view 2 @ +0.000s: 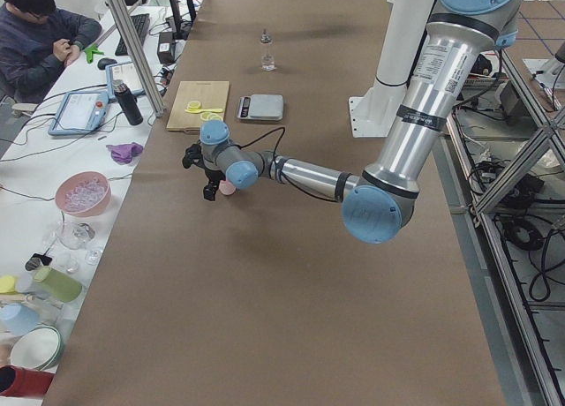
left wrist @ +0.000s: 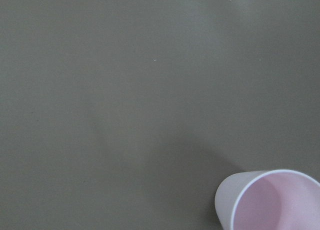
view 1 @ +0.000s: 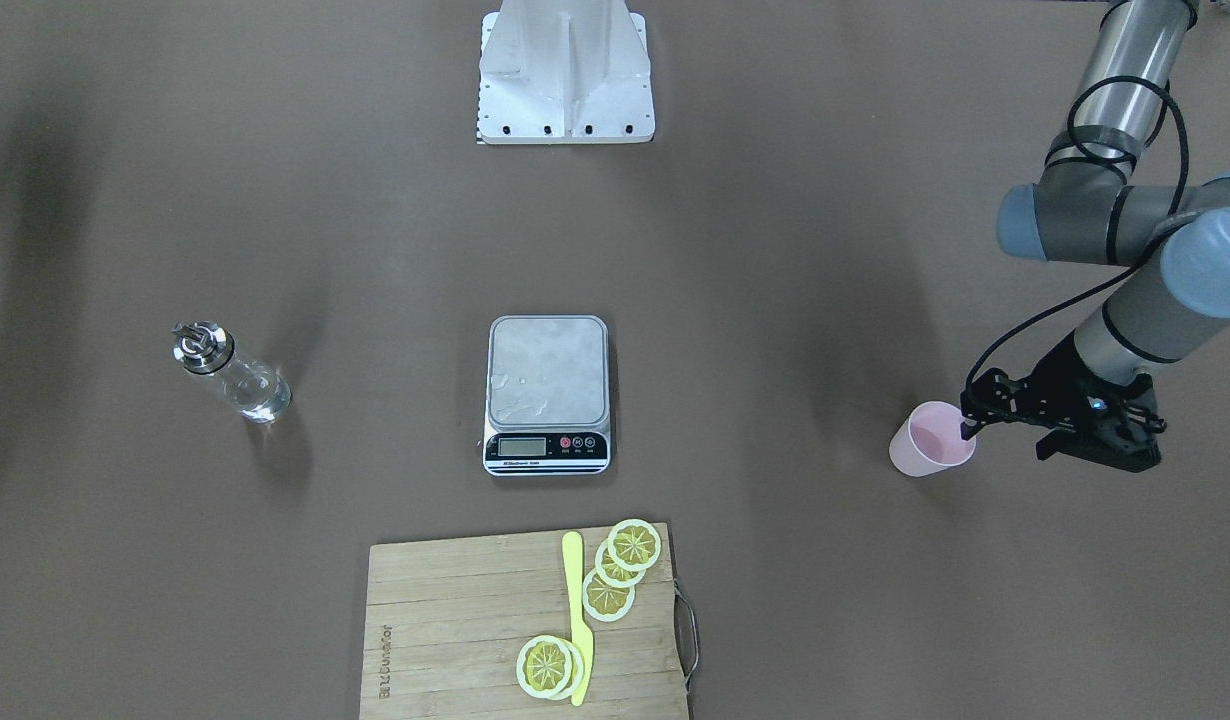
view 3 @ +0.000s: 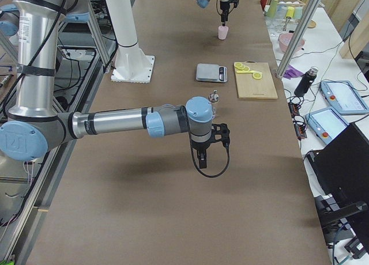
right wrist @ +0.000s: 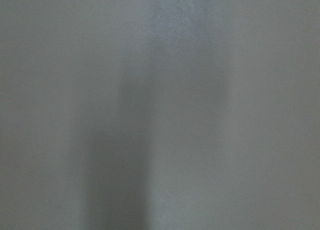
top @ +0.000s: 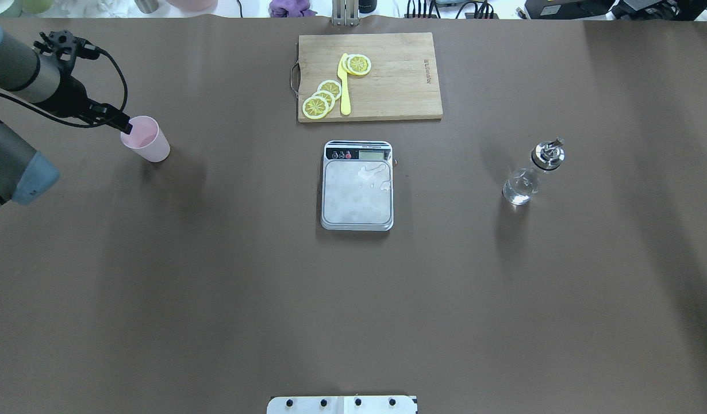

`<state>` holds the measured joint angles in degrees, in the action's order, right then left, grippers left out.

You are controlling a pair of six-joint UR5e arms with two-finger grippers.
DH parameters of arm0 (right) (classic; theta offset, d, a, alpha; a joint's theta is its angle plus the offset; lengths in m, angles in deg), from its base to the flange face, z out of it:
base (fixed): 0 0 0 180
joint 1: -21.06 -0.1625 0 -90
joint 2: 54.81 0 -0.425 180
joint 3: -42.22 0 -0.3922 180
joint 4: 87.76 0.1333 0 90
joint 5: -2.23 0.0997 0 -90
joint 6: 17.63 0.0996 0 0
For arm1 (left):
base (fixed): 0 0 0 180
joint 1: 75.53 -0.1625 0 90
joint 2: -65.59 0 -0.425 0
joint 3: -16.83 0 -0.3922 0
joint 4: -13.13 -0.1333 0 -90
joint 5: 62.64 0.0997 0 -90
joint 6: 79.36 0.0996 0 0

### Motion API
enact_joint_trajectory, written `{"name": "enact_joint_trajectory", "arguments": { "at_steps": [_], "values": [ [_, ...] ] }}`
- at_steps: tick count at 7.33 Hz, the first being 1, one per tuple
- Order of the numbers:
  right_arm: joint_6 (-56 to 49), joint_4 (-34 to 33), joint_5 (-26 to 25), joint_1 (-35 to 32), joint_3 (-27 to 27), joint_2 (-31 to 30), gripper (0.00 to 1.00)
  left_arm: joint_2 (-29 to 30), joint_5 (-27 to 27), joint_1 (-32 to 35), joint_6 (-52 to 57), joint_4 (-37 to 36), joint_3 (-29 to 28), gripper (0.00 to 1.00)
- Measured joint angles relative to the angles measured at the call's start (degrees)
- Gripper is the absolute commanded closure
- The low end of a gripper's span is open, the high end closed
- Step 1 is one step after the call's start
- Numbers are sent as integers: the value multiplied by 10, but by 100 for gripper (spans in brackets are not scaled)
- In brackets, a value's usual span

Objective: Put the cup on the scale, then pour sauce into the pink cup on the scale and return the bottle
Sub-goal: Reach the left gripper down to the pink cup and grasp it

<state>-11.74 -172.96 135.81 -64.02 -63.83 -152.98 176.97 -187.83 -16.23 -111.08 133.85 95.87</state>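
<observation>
Holding clear sauce: bottle; cup empty.

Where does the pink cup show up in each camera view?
Front-facing: cup at right, mid-height.
Overhead: cup at far left, upper part.
Exterior left: cup left of centre, mid-height.
Exterior right: cup at top, right of centre.
Left wrist: cup in bottom right corner, cut off.
Right wrist: not in it.
Shared landmark: the scale, in all four exterior views.
</observation>
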Motion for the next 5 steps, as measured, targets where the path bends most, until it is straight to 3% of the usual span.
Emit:
{"name": "enact_joint_trajectory", "arguments": {
  "at_steps": [1, 2, 3, 5],
  "values": [
    [0, 0, 0, 0, 0, 0, 0, 6, 0, -10, -16, 5, -4, 41],
    [0, 0, 0, 0, 0, -1, 0, 9, 0, -14, -23, 6, -5, 76],
    [0, 0, 0, 0, 0, -1, 0, 9, 0, -16, -24, 7, -4, 100],
    [3, 1, 0, 0, 0, -1, 0, 10, 0, -16, -22, 8, 1, 100]
  ]
}}
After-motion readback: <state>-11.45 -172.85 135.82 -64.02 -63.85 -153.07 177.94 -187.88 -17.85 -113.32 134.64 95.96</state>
